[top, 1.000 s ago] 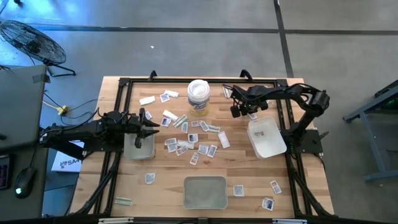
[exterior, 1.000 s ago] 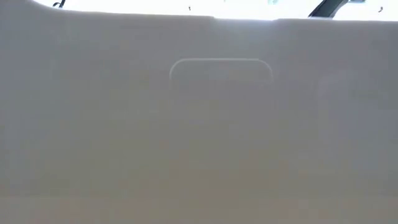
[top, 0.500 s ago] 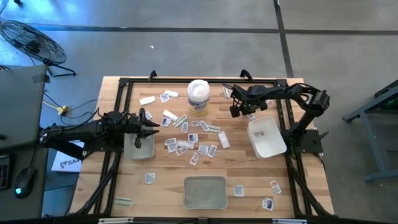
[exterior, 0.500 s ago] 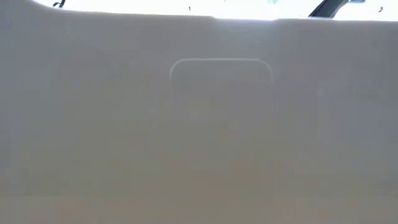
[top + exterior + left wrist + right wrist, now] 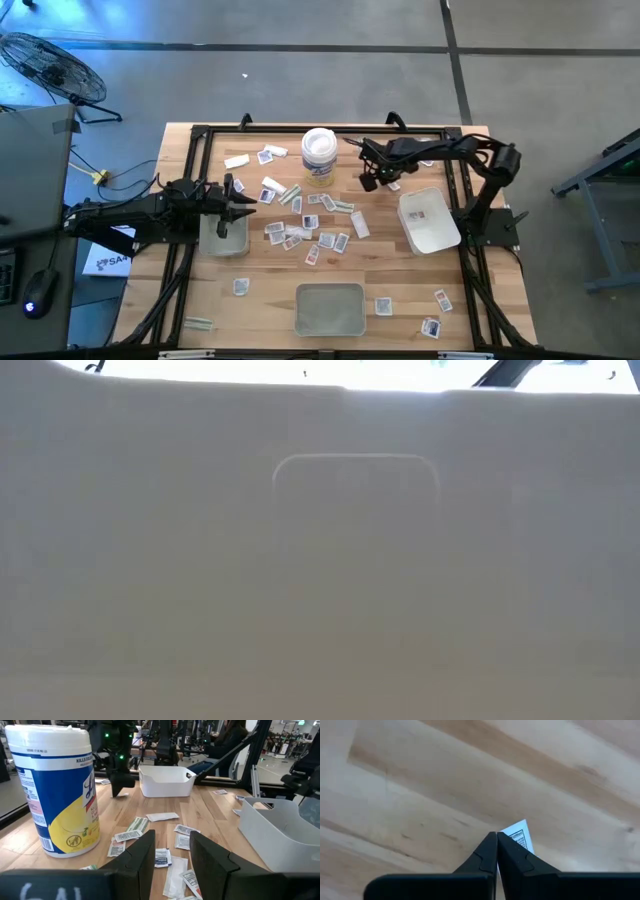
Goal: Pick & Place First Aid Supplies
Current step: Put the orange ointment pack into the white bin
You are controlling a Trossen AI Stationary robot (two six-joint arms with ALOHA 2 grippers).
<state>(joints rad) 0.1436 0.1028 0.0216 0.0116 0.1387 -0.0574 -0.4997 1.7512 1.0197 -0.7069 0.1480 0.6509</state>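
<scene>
High view showed the right gripper (image 5: 370, 180) at the far side of the table (image 5: 480, 300), between the white tub (image 5: 319, 156) and the white tray (image 5: 428, 221), apart from both. Right wrist view: its fingers (image 5: 485, 856) were pressed together, tips meeting, and a white packet (image 5: 517, 838) with small print stuck out just behind the tips, over bare wood. Whether the packet was pinched or only lay under the tips, I cannot tell.

Left gripper (image 5: 243, 203) was at the left side, over the inner edge of a grey tray (image 5: 224, 238). Left wrist view: fingers (image 5: 142, 862) stood apart w/ nothing between them; it waited.

Most first aid supplies (image 5: 310, 228) lay scattered in the middle of the table, btw. the two arms, some touching or overlapping. A few more lay near the far edge left of the tub, and some near the front edge on both sides of another grey tray (image 5: 329, 309).

Open room: bare wood around the right gripper, and also a free strip btw. the middle pile and the front tray. Low view gave only a pale blank surface, nothing to read.
</scene>
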